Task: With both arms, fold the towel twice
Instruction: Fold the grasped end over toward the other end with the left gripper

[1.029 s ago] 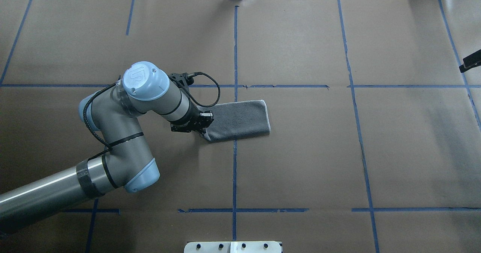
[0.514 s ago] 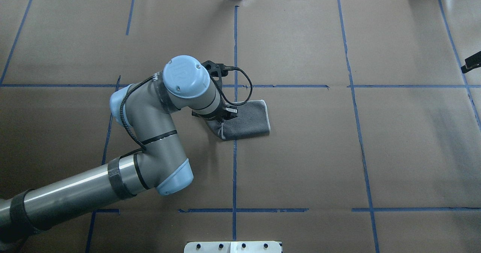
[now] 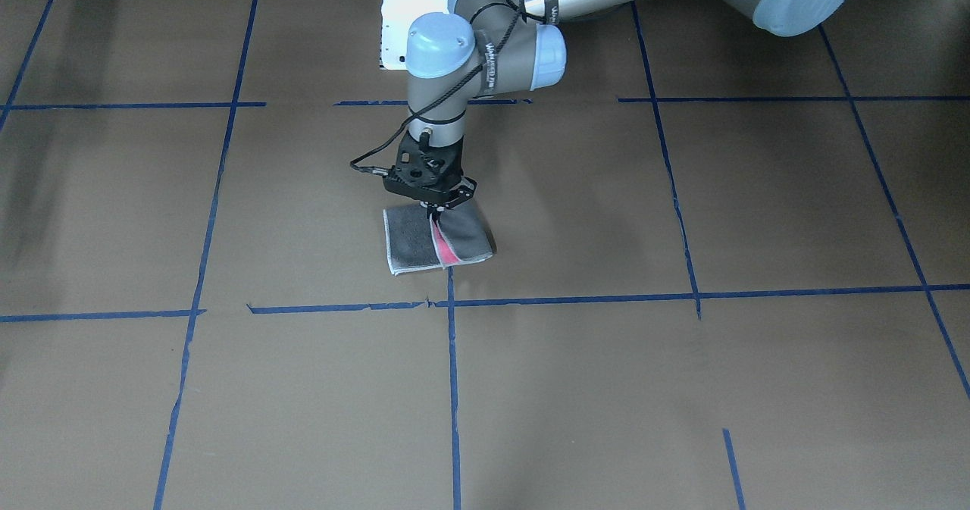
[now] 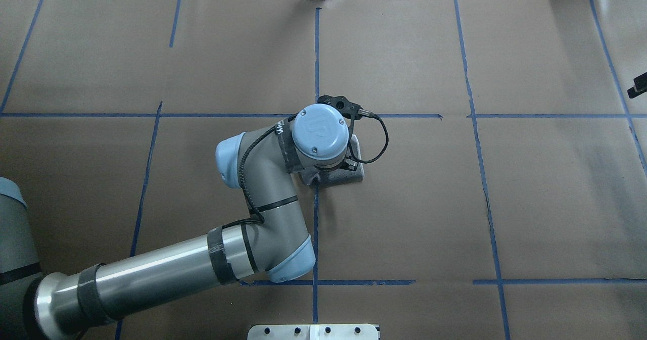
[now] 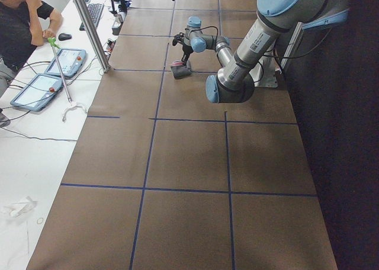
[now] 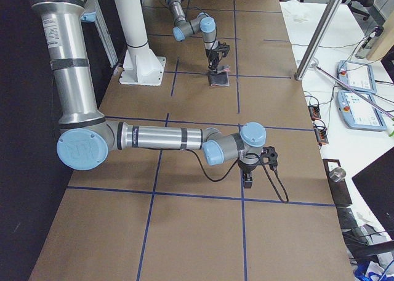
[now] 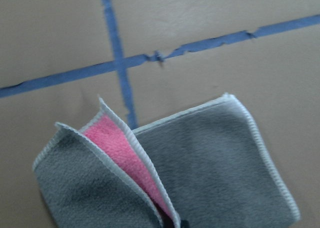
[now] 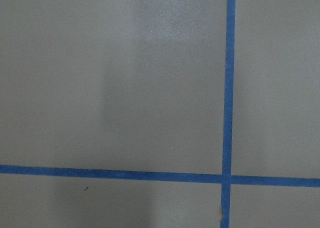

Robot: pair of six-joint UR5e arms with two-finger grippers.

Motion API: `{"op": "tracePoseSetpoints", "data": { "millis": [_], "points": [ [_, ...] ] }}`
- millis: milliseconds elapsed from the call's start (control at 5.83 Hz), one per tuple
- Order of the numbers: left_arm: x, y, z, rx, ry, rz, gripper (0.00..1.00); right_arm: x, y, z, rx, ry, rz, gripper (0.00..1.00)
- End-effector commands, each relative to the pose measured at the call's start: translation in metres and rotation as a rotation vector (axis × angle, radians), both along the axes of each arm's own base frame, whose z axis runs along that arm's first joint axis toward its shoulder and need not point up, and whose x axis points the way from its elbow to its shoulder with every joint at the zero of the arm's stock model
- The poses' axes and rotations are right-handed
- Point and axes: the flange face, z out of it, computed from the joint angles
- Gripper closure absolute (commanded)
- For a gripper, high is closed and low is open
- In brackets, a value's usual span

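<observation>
The towel (image 3: 413, 243) lies near the middle of the table, on brown paper (image 3: 644, 389) just beyond a crossing of blue tape lines (image 3: 453, 373). It looks to be past its first fold: it is a narrow band with the grey face outward and doubled stitched edges, which the left wrist view shows most clearly. The second fold seems to be half made. The left gripper (image 3: 434, 208) is closed on one short end of the band and holds it raised above the middle, so the pink inner face shows as a strip under the lifted flap, while the other half rests flat on the paper. From overhead the wrist hides most of the cloth, and only its right end shows. What is left, by my reading, is to carry the held end across, lay it on the flat half with the edges matched, and let go. The right gripper (image 6: 248, 181) hangs over bare paper and tape at the right end of the table, well apart from the towel; I cannot tell whether it is open or closed, and it has no hold on the cloth.
</observation>
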Motion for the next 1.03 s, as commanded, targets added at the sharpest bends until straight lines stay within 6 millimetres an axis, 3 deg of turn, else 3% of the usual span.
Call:
{"op": "tracePoseSetpoints", "data": {
  "millis": [0,343,857],
  "points": [
    [0.023,-0.006,-0.024,0.115,-0.055,0.058,1.00,0.008,0.003,0.004,-0.009,-0.007,0.010,0.00],
    [0.043,-0.010,-0.050,0.138,-0.068,0.065,1.00,0.015,0.006,0.006,-0.019,-0.022,0.019,0.00],
    [0.049,0.000,-0.047,0.166,-0.074,0.102,0.97,0.016,0.005,0.006,-0.018,-0.020,0.021,0.00]
  ]
}}
